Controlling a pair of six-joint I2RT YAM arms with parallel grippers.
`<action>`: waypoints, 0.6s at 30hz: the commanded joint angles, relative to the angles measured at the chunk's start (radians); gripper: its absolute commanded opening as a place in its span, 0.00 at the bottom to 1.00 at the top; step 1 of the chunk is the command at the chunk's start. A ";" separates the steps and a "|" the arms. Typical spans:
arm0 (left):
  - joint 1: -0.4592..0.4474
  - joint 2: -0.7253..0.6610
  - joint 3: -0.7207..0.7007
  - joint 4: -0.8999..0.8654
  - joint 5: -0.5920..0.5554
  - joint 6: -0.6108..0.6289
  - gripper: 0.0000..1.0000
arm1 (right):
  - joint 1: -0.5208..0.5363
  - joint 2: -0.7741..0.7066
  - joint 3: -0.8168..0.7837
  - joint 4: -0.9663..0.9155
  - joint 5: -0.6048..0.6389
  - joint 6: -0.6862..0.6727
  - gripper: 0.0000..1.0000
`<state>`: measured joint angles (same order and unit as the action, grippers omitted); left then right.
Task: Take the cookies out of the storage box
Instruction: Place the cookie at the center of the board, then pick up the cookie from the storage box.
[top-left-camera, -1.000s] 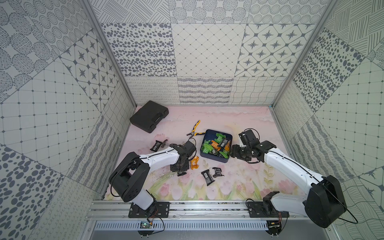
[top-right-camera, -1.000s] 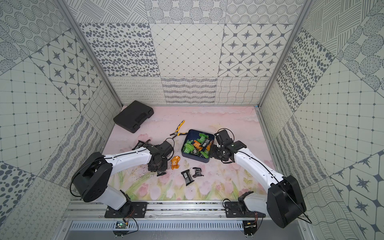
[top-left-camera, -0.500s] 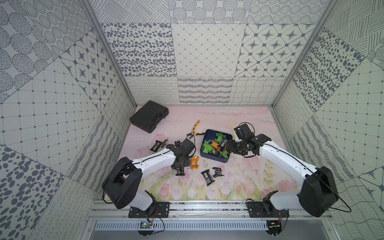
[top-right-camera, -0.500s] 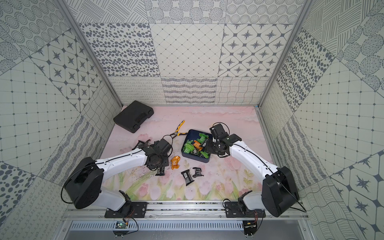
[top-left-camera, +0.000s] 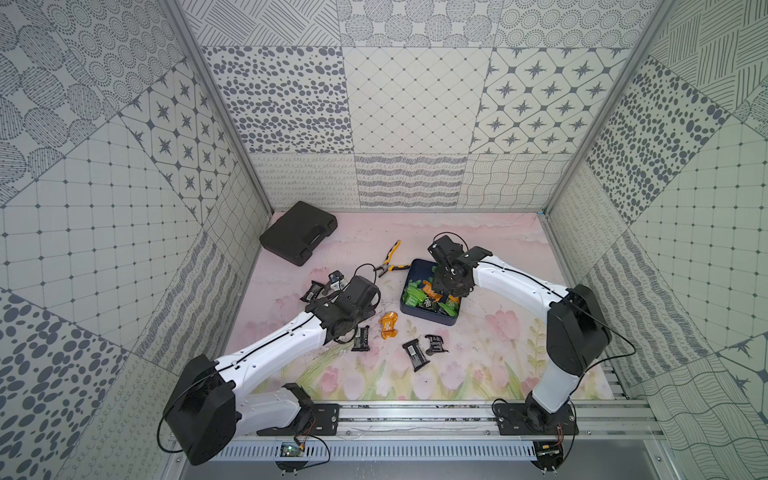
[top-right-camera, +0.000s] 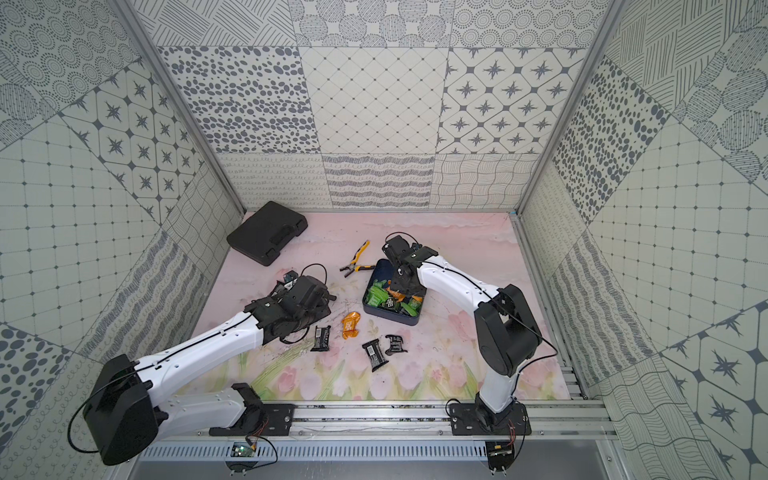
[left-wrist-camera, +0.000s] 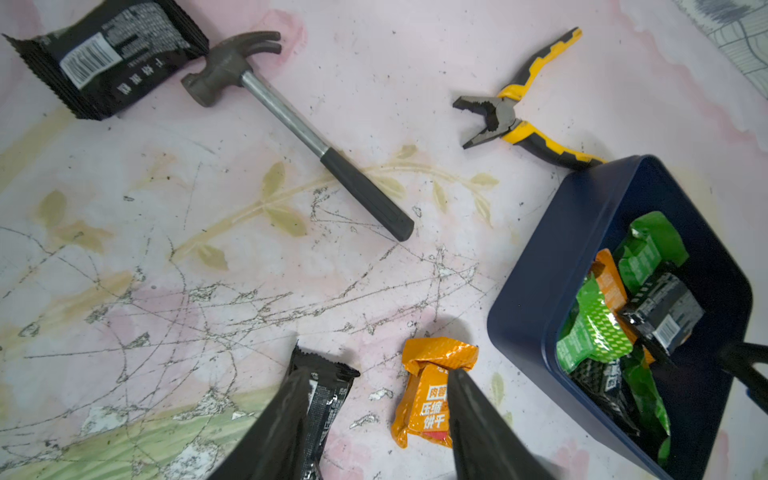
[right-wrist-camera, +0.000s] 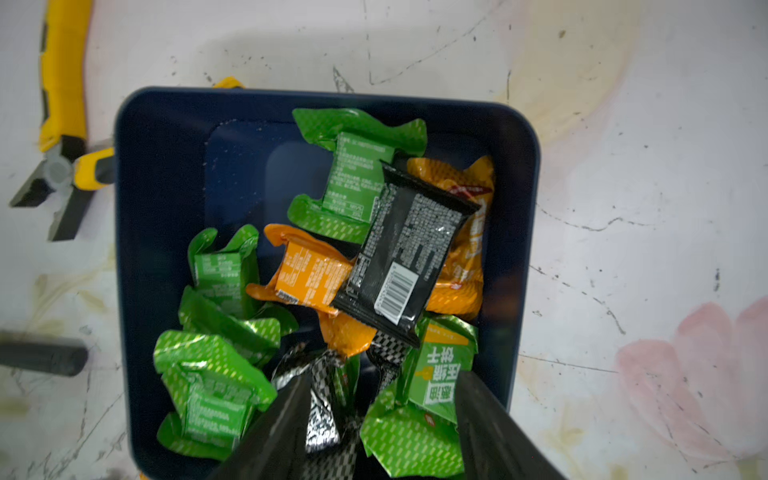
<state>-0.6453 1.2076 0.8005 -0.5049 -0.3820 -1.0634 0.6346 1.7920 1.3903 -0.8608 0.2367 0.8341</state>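
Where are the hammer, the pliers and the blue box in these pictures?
hammer (left-wrist-camera: 297, 126): left wrist view, on its steel shaft.
pliers (left-wrist-camera: 502, 117): left wrist view, on the grey pivot.
storage box (left-wrist-camera: 544, 266): left wrist view, on its outer side wall.

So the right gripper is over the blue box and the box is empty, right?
Not empty. The box holds many packets, green, orange and black, as the right wrist view shows. The right gripper is over it, yes.
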 joint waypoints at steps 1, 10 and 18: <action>0.004 -0.034 -0.034 0.051 -0.080 -0.110 0.57 | 0.000 0.065 0.056 -0.070 0.086 0.074 0.62; 0.009 -0.036 -0.047 0.051 -0.092 -0.112 0.57 | -0.006 0.207 0.160 -0.069 0.113 0.073 0.64; 0.021 -0.027 -0.039 0.081 -0.103 -0.093 0.56 | -0.025 0.273 0.200 -0.079 0.139 0.082 0.65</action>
<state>-0.6327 1.1770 0.7563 -0.4622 -0.4446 -1.1519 0.6197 2.0377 1.5631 -0.9283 0.3443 0.8989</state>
